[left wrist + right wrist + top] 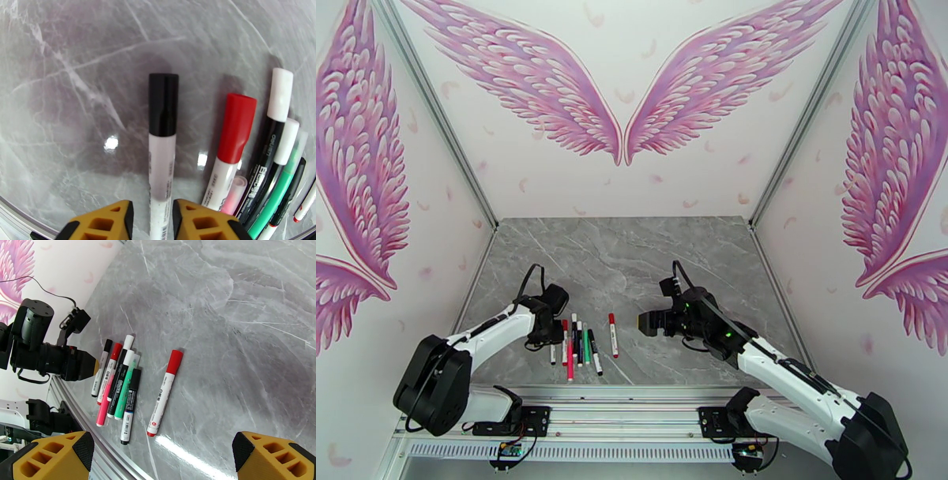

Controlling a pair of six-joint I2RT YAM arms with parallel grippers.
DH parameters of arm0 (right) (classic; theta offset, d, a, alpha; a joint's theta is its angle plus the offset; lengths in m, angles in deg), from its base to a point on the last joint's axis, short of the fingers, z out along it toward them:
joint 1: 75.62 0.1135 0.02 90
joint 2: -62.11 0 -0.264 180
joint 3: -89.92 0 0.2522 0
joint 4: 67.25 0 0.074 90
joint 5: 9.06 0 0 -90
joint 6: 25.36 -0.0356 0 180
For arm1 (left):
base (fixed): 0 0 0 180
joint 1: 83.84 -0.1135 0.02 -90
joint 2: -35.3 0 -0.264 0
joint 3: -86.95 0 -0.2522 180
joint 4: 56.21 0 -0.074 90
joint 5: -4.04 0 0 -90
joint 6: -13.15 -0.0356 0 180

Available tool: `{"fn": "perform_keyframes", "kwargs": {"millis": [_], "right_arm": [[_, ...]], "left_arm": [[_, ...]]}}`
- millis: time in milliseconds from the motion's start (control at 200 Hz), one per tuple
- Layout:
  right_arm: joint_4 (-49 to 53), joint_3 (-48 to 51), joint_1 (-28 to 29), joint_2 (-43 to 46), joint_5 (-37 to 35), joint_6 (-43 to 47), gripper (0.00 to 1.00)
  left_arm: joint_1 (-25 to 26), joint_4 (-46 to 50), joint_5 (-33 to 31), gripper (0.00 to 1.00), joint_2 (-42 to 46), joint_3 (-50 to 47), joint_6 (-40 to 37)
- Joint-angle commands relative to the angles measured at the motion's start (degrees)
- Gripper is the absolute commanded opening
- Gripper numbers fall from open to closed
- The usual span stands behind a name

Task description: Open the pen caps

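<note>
Two yellow fingers (103,222) of the left gripper (153,211) sit on either side of a white barrel (161,165), close against it. Whether they truly pinch it I cannot tell, since a thin dark gap shows on one side. The black cap (163,104) on that barrel lies straight ahead of the fingertips, fully seated, with the pen flat on the grey marble table (71,71). Just to the right of this gripper a red cap (236,128) sits on its own white pen, leaning slightly outward. Farther right come a tall white cap (280,94), a shorter white cap (287,140) and a green pen (276,197), all packed side by side.

The right gripper (158,459) hangs above the table with its jaws spread wide and nothing between them. Ahead of it, roughly midway between its two fingers, lies a lone pen (161,398). This pen's second red cap (174,361) is on and points away from the gripper. The pen rests apart from the bundle, which lies ahead and to the left of this gripper.
</note>
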Motion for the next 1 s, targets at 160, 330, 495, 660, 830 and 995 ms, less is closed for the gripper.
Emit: {"fn": "perform_keyframes", "kwargs": {"millis": [160,330,495,660,830,995], "right_arm": [[-2.6,-0.6,0.5,0.4,1.8,-1.3,0.99],[-2.6,-0.5,0.4,0.5,1.7,-1.2,0.99],[-2.8,-0.8,0.5,0.2,1.8,-1.3,0.99],[-4.7,-0.6,0.5,-1.4,3.2,-2.3,0.99],[-5.8,-0.9,0.7,-2.1,3.4,-2.8,1.0],[-5.8,-1.1,0.7,-2.4,3.4,-3.3,0.99]], "left_arm": [[-1.0,-2.0,1.6,0.34,-1.9,-1.2,-0.6],[-1.2,-3.1,2.3,0.33,-2.7,-1.6,-0.6],[-1.5,-4.2,2.7,0.3,-3.2,-2.3,-0.5],[-2.2,-5.3,3.5,0.29,-3.8,-3.1,-0.8],[-3.3,-6.0,4.4,0.25,-3.7,-3.6,-1.0],[-3.9,-6.9,5.4,0.21,-3.8,-4.3,-1.2]]}}
